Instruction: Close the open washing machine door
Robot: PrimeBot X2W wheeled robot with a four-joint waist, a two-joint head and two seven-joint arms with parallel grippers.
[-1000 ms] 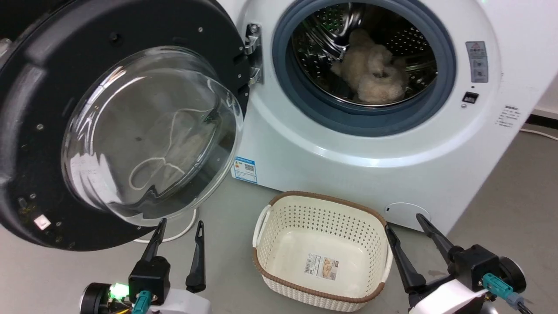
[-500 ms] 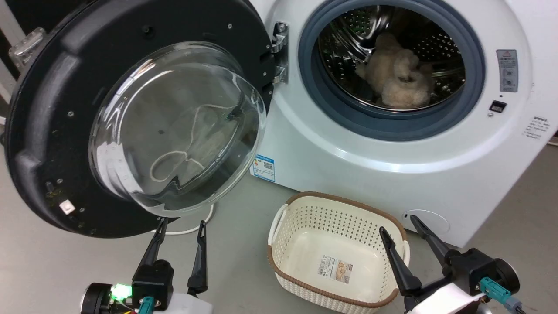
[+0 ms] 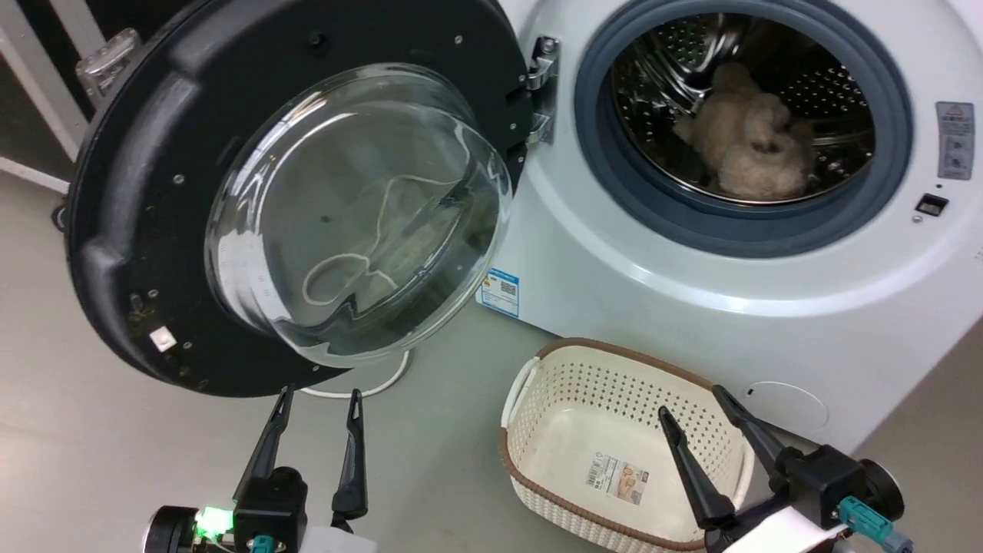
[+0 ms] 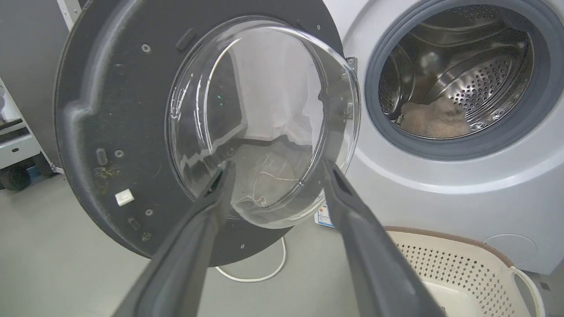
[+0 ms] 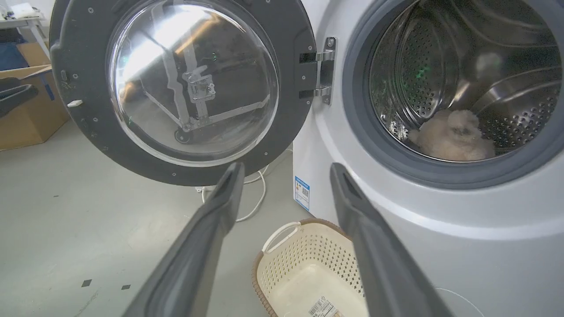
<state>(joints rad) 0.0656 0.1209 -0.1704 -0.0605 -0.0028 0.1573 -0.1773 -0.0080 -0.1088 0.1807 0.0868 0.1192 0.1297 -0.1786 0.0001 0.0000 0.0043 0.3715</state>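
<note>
The washing machine door stands swung wide open to the left of the white washer, its black rim and bulging glass bowl facing me. It hangs on a metal hinge. The door shows large in the left wrist view, and the door shows again in the right wrist view. My left gripper is open, low, just below the door's bottom rim and apart from it. My right gripper is open over the basket, holding nothing.
A cream perforated basket with a brown rim sits empty on the floor before the washer. A fluffy beige item lies in the steel drum. A white cable loops on the grey floor under the door. A cardboard box stands far left.
The head camera has swung left, so washer, door and basket sit further right in the picture. Both grippers stay open and low; the door stays wide open.
</note>
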